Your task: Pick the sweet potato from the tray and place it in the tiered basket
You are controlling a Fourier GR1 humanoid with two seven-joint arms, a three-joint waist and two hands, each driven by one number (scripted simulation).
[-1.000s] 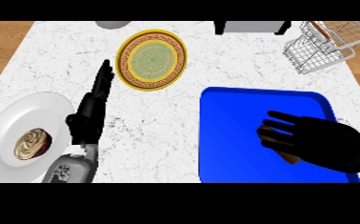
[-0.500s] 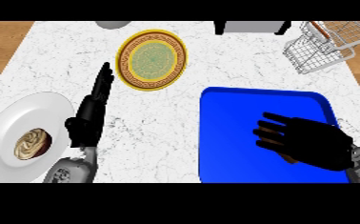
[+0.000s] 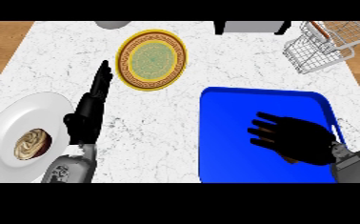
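Right hand [image 3: 299, 139] now lower (over tray [image 3: 232, 123])

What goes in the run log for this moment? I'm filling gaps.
right robot hand: spread over sweet potato on blue tray | left robot hand: open, resting | wire basket: far right

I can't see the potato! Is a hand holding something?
Cannot be told: the right hand covers something brownish on the blue tray. Left hand holds nothing.

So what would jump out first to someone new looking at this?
The blue tray at lower right, with the right hand spread over it, something brownish just showing beneath. Then the gold-rimmed plate at upper centre and the wire basket at the top right corner.
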